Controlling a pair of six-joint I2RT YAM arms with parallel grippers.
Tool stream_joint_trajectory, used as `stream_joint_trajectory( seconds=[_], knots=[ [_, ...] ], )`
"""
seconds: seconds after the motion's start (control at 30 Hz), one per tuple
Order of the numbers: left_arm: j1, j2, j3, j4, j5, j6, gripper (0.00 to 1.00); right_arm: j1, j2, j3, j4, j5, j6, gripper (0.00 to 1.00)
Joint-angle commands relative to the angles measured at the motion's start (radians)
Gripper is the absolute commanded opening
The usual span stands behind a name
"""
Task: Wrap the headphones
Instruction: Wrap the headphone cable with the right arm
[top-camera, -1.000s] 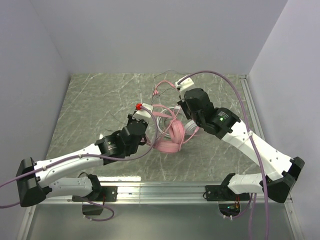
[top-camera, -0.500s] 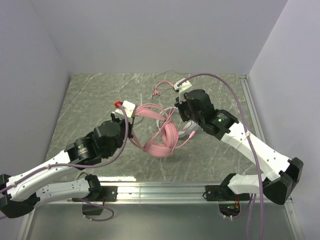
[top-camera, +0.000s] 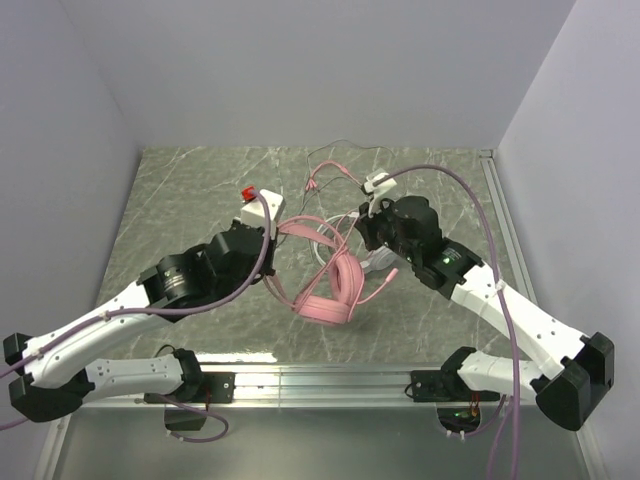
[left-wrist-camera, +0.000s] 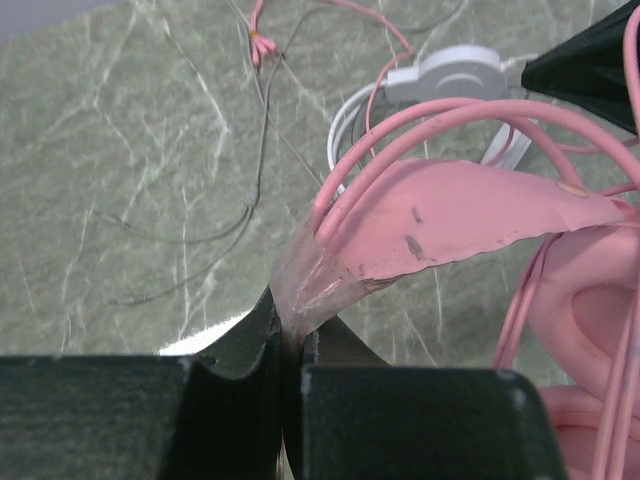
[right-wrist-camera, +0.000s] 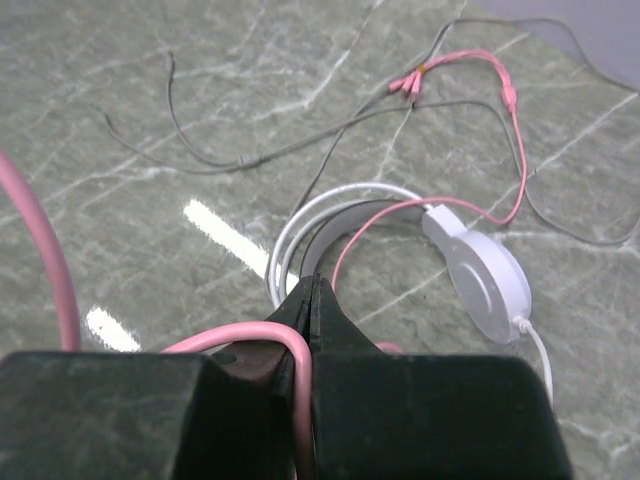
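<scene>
Pink headphones (top-camera: 335, 290) hang over the middle of the tabletop (top-camera: 180, 200). The ear cups are lowest and closest to the near edge, and the headband rises toward the left. The left gripper (left-wrist-camera: 300, 310) is clenched on the end of that headband, where the two pink tubes of its frame run beside the strap. The right gripper (right-wrist-camera: 308, 330) is pinched tight on the thin pink cable (right-wrist-camera: 240, 337), a little farther back.

The step in hand looks like laying another turn. It probably goes best if the left arm holds the band steady while the right leads the cable round it. Tension should be light, each turn sitting beside the last.

White headphones (right-wrist-camera: 485, 285) lie on the tabletop just beyond, under the pink strands, so the loop should pass above them without dragging them. Toward the far edge, the pink cable's branched end (top-camera: 318, 178) lies tangled with a thin dark cable (left-wrist-camera: 200, 235), which may snag as slack is drawn in.
</scene>
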Motion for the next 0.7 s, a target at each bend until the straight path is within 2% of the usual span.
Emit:
stream_joint_trajectory(
  seconds=[0.0, 0.27, 0.5, 0.67],
  knots=[
    [0.006, 0.035, 0.115, -0.095, 0.116, -0.1, 0.0, -0.036, -0.052, -0.044, 0.205, 0.047, -0.002, 0.03],
    [0.082, 0.047, 0.181, -0.11, 0.246, -0.115, 0.0, -0.037, -0.12, -0.19, 0.408, 0.025, -0.017, 0.08],
    [0.088, 0.087, 0.26, -0.162, 0.294, -0.133, 0.0, -0.039, -0.109, -0.234, 0.529, 0.008, -0.016, 0.1],
    [0.088, 0.107, 0.308, -0.186, 0.297, -0.138, 0.0, -0.039, -0.08, -0.25, 0.583, -0.007, -0.016, 0.16]
  ],
)
